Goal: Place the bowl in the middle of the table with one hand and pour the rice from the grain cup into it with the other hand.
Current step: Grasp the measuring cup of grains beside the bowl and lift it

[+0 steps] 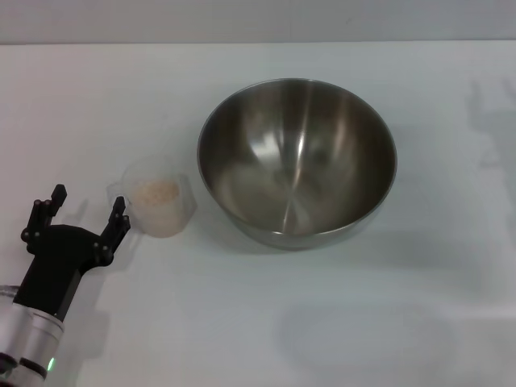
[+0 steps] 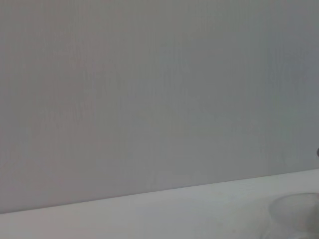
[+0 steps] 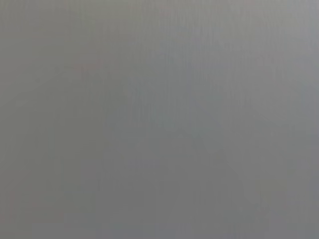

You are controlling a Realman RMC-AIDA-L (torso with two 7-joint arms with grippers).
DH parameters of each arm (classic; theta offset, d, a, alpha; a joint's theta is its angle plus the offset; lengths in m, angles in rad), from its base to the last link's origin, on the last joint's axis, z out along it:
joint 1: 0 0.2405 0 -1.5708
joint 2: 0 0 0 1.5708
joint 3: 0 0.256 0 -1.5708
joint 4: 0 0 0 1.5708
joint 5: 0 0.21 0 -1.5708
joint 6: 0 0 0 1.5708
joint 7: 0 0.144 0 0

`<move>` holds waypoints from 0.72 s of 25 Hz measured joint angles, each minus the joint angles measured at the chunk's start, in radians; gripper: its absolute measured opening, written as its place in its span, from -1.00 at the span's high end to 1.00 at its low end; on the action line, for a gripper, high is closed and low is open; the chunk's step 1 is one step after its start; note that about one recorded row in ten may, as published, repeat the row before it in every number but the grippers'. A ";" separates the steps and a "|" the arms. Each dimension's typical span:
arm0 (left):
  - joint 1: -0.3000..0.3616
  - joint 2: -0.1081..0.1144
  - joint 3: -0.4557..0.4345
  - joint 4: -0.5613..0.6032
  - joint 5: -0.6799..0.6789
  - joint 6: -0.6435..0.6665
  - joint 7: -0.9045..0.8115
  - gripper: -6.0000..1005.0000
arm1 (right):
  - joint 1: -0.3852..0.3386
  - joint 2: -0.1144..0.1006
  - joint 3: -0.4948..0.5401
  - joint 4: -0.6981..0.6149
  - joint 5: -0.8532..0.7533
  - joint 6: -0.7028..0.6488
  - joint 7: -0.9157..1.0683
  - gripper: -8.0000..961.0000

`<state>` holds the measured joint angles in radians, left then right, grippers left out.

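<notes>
Presently the table (image 1: 242, 322) carries two task items, and only the left arm appears in the head view.

1. Bowl (image 1: 297, 161): upright and empty, roughly central on the table. It lies well beyond the left gripper, forward and toward the robot's right. Judged from its position, the placing step is complete.

2. Grain cup (image 1: 159, 196): upright, just left of the bowl and apart from its wall. It lies just ahead of the left gripper and slightly toward the bowl side. Its small tab protrudes toward the gripper. A blurred part of its rim shows at the edge of the left wrist view (image 2: 296, 211).

3. Left gripper (image 1: 78, 216): fingers spread wide, holding nothing. Its right finger tip is very near the cup's tab; whether they touch cannot be determined.

4. Rice (image 1: 153, 192): a pale heap inside the cup, none in the bowl.

The right gripper is not visible anywhere, and its wrist view shows a blank grey field. The left arm is therefore the nearer one. The coming approach likely requires a short advance forward and bowl-ward to bracket the cup.
</notes>
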<state>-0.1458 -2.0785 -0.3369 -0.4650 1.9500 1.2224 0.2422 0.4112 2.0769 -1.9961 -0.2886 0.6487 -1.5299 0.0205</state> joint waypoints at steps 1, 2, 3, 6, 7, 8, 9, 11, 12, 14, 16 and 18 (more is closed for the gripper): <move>0.000 0.000 0.000 0.000 0.000 0.000 0.000 -0.43 | 0.000 0.000 0.000 0.000 0.000 0.001 0.000 -0.01; -0.004 0.000 -0.006 0.000 0.000 -0.007 0.000 -0.43 | 0.000 0.000 -0.001 -0.001 0.000 0.002 0.000 -0.01; -0.004 0.000 -0.006 0.000 0.000 -0.007 0.000 -0.43 | 0.000 0.000 -0.001 -0.001 0.000 0.002 0.000 -0.01; -0.014 0.000 -0.031 0.000 0.000 -0.029 -0.001 -0.43 | 0.000 0.000 -0.001 -0.002 0.000 0.005 0.000 -0.01; -0.016 0.000 -0.038 0.001 0.000 -0.034 -0.001 -0.42 | 0.000 0.000 -0.001 -0.002 0.000 0.005 0.000 -0.01; -0.016 0.000 -0.038 0.001 0.000 -0.034 -0.001 -0.42 | 0.000 0.000 -0.002 -0.002 0.000 0.006 0.001 -0.01; -0.016 0.000 -0.038 0.001 0.000 -0.034 -0.001 -0.42 | 0.000 0.000 -0.002 -0.003 0.000 0.006 0.001 -0.01; -0.022 0.000 -0.057 0.001 0.000 -0.052 -0.001 -0.42 | 0.000 0.000 -0.002 -0.003 0.000 0.007 0.001 -0.01; -0.023 0.000 -0.060 0.001 0.000 -0.056 -0.001 -0.42 | 0.000 0.000 -0.003 -0.003 0.000 0.007 0.002 -0.01; -0.026 0.000 -0.063 0.001 0.000 -0.063 -0.001 -0.42 | 0.000 0.000 -0.003 -0.003 0.000 0.007 0.002 -0.01; -0.028 0.000 -0.067 0.001 0.000 -0.067 -0.001 -0.42 | 0.000 0.000 -0.004 -0.004 0.000 0.008 0.002 -0.01; -0.029 0.000 -0.067 0.001 0.000 -0.068 -0.001 -0.41 | 0.000 0.000 -0.004 -0.005 0.000 0.008 0.002 -0.01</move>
<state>-0.1743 -2.0786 -0.4043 -0.4644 1.9496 1.1542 0.2408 0.4110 2.0770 -2.0004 -0.2933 0.6488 -1.5219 0.0230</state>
